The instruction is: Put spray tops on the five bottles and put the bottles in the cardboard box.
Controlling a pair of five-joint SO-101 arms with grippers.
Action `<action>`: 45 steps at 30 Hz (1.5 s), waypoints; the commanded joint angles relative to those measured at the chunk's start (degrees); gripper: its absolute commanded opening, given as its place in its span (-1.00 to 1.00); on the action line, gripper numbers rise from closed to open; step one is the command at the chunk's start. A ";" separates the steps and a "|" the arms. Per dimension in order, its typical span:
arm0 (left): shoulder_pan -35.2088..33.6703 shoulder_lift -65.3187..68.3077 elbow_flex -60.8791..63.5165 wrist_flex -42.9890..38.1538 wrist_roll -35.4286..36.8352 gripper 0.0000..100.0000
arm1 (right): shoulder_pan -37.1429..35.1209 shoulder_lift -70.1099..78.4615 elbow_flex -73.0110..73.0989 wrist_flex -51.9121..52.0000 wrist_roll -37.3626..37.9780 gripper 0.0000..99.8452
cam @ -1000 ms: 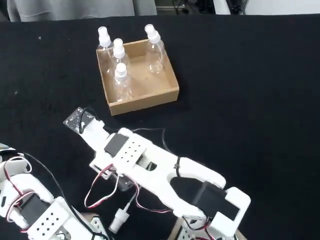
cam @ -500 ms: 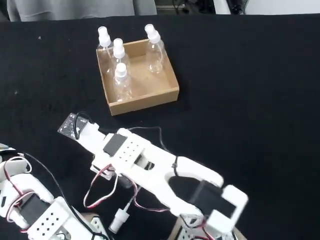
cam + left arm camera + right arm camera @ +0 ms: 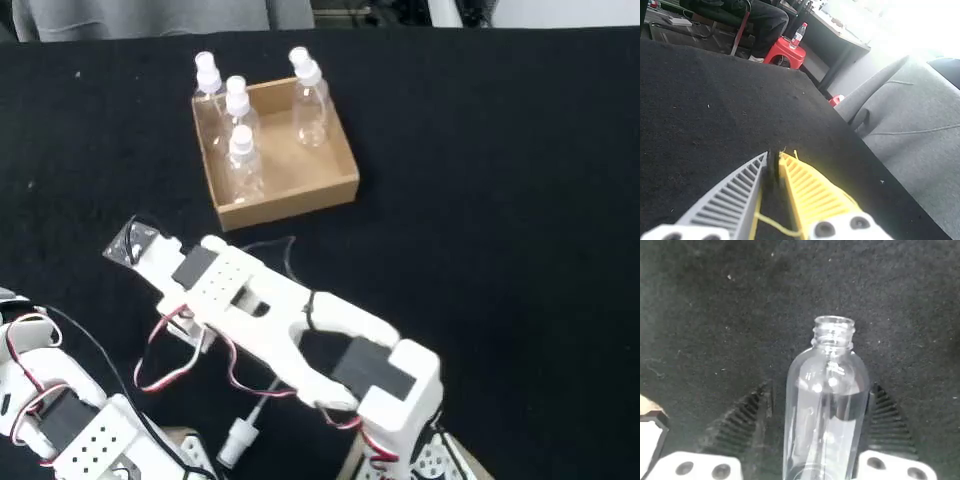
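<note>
Four capped bottles (image 3: 243, 160) stand upright in the cardboard box (image 3: 300, 192), which sits on the black bench (image 3: 500, 200) well beyond the right hand (image 3: 821, 389). That hand is low over the bench with its dark fingers (image 3: 742, 420) spread apart. The fifth bottle (image 3: 827, 405), clear and with a bare neck, lies between them, neck pointing away from the hand. One finger sits against the bottle's side and the other stands just off it. A loose spray top (image 3: 238, 438) lies on the bench behind this hand, near the arms' bases. The left hand (image 3: 774, 162) hovers above bare bench, its grey and yellow fingers pressed together at the tips.
</note>
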 commanded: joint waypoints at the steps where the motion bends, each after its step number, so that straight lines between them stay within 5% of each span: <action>1: -0.22 -0.62 1.27 -1.23 -0.26 -0.94 | 1.58 1.27 -6.37 3.34 -0.97 -0.51; 6: -0.22 -0.62 1.27 -1.23 -0.26 -0.94 | 1.67 4.00 -10.33 7.21 -0.97 -0.54; 12: -0.22 -0.62 1.27 -1.23 -0.26 -0.94 | 1.67 4.18 -11.12 7.30 -0.97 -0.82; 19: -0.22 -0.62 1.27 -1.23 -0.26 -0.94 | 1.85 2.59 -10.68 7.91 -0.79 -0.84; 35: 0.48 -0.53 1.27 -1.23 -0.35 -0.94 | 6.51 -23.43 4.35 10.55 -0.44 -0.84; 45: 2.24 -0.35 1.27 -1.14 -0.44 -0.93 | 16.18 -42.68 12.70 10.90 2.81 -0.84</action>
